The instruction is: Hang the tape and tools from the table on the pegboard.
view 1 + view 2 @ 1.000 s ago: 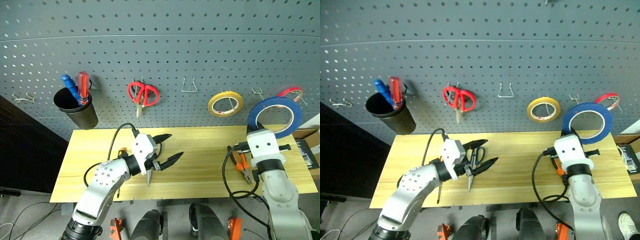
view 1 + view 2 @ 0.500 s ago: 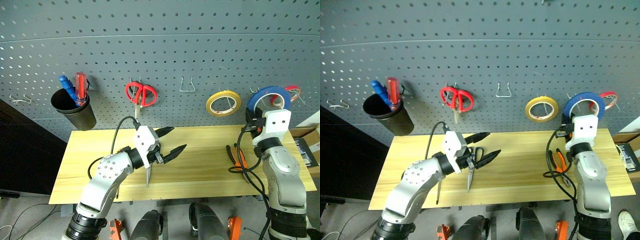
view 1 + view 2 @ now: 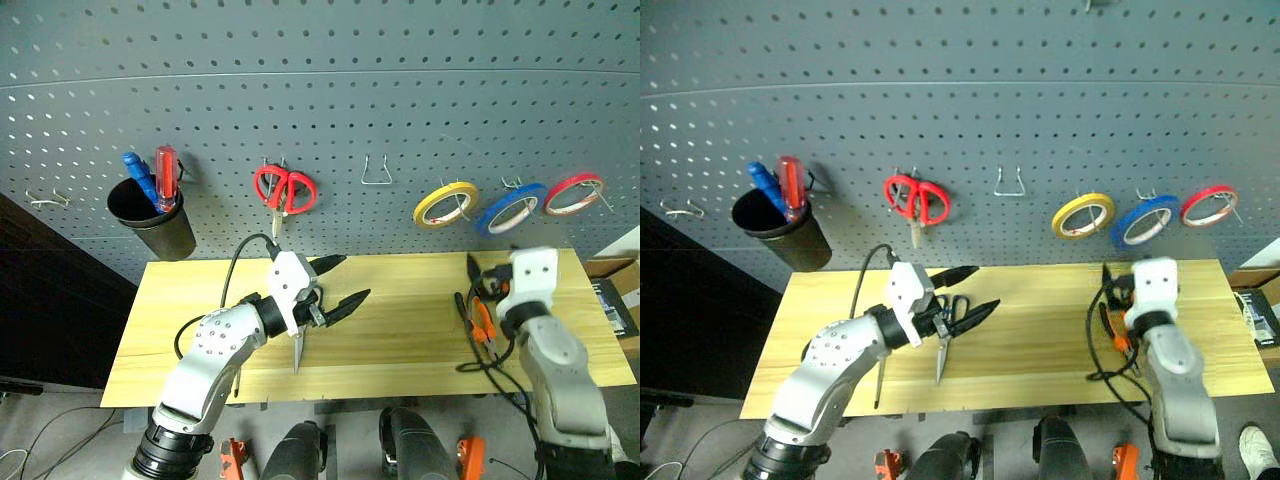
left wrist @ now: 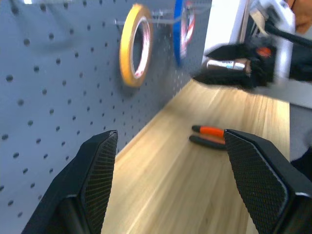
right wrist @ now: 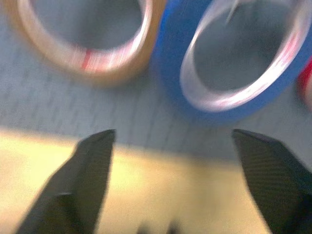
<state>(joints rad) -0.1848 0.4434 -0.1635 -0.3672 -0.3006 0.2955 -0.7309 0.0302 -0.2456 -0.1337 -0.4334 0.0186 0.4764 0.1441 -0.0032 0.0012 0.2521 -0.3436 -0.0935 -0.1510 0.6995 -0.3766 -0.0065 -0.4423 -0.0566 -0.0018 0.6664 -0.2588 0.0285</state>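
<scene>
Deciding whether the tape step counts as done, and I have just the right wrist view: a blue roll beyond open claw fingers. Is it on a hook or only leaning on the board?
Observer: On a hook. The blue tape hangs on the pegboard between a yellow roll and a red roll.
Operator: What remains on the table?
Observer: The pliers, scissors and screwdriver lie on the table.
Operator: Is the right claw touching the tape?
Observer: No, the right claw is open and below it.
</scene>
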